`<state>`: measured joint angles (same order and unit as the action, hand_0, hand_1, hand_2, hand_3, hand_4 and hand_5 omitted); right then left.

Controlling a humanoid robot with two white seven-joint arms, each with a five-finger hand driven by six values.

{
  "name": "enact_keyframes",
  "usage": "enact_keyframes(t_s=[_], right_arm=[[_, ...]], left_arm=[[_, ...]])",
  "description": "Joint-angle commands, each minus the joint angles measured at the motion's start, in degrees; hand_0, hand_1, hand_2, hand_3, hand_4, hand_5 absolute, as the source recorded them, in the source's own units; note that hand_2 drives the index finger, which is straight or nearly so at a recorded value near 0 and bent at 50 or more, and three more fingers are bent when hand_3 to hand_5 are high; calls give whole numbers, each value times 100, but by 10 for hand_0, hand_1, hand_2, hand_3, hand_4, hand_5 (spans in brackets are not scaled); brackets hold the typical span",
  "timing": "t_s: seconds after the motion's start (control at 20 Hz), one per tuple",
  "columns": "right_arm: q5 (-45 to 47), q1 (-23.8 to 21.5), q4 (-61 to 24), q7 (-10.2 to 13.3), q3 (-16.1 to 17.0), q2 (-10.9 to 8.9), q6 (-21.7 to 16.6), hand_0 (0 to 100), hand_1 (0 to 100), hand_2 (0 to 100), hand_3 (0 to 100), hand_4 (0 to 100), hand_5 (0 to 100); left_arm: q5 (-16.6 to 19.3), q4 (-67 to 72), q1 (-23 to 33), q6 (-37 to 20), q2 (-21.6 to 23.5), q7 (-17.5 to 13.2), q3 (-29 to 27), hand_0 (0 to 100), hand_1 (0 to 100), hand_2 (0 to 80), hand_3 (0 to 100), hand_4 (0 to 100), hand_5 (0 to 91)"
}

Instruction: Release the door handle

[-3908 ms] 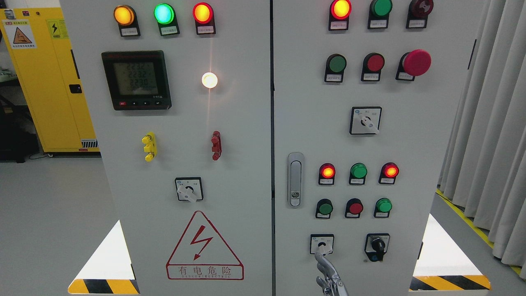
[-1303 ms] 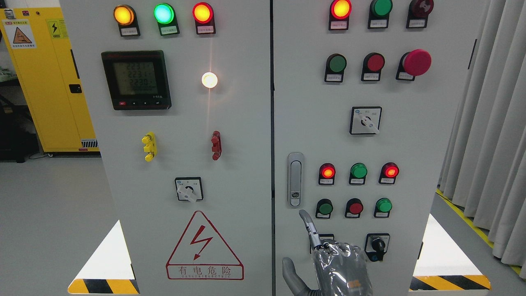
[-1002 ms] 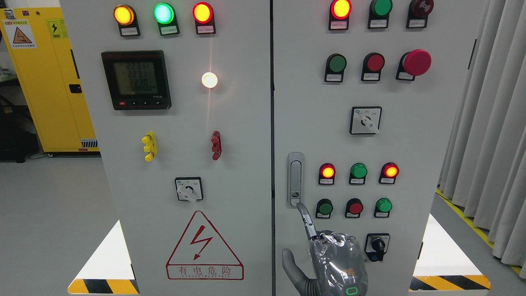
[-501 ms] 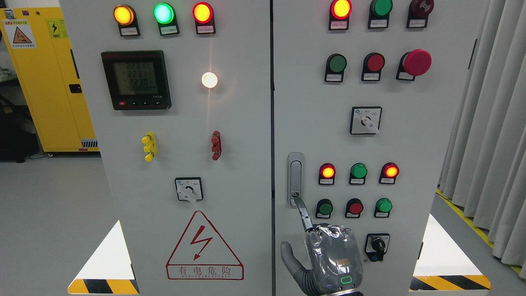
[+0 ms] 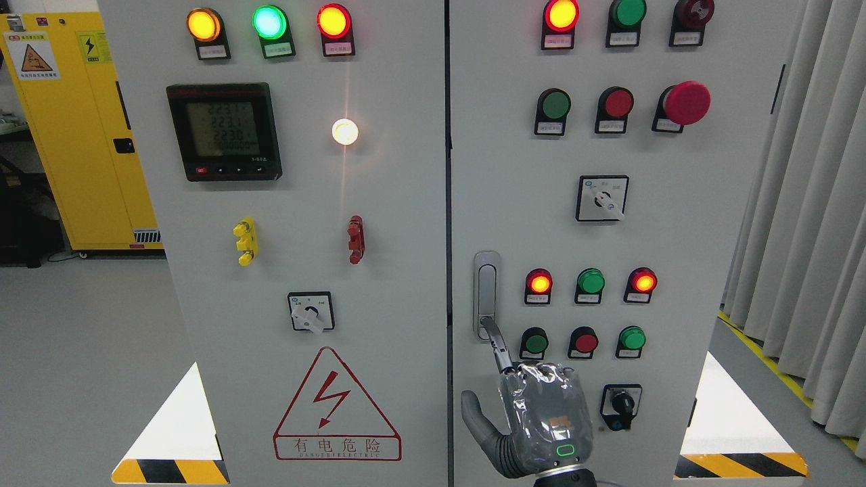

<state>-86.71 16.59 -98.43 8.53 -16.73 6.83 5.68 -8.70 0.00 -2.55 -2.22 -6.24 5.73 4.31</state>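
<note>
Head view shows the right hand [image 5: 538, 412] rising from the bottom edge right of centre, its back sheathed in crinkled clear film over grey casing with a small green light near the wrist. One finger is stretched up and to the left, its tip touching the lower end of the door handle [image 5: 486, 291]; the thumb is splayed to the left and the other fingers seem folded behind the palm, so the hand grips nothing, it only presses with that single fingertip. My reading is that the step in hand is pushing the catch at the handle's foot so that the lever springs out; the next move would call for a firm, straight push on that small spot without sliding off the smooth metal. That handle is a slim, upright, brushed-silver piece with rounded ends, set flush in the right cabinet door [image 5: 676, 237] close to the dark seam [image 5: 448, 203] between the two doors. Matt pale-grey painted sheet metal surrounds it, studded with glossy round lamps and buttons. No left arm is seen.
</note>
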Motion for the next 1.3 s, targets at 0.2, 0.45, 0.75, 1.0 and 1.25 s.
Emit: enact_keyframes(t_s=[0.2,0.45,0.75,1.0,1.25], right_arm=[[5,64,202,-9,12,3,82,486,391,0,1000,1000,1000],[13,90,219,-18,-5,12,82,486,391,0,1000,1000,1000],[13,55,211,0,-23,29,91,488,393,0,1000,1000,1000],[13,2,211,9,-14,55,91,488,395,0,1000,1000,1000],[13,-15,211,9,-23,55,100,486,396,0,1000,1000,1000]], left_arm=[[0,-70,0,2,0,-2,0,120,556,0,0,0,0],[0,-70,0,2,0,-2,0,120,556,0,0,0,0],[0,-70,0,2,0,-2,0,120,556,0,0,0,0],[0,-70,0,2,0,-2,0,120,556,0,0,0,0],[0,-70,0,2,0,-2,0,120,556,0,0,0,0]])
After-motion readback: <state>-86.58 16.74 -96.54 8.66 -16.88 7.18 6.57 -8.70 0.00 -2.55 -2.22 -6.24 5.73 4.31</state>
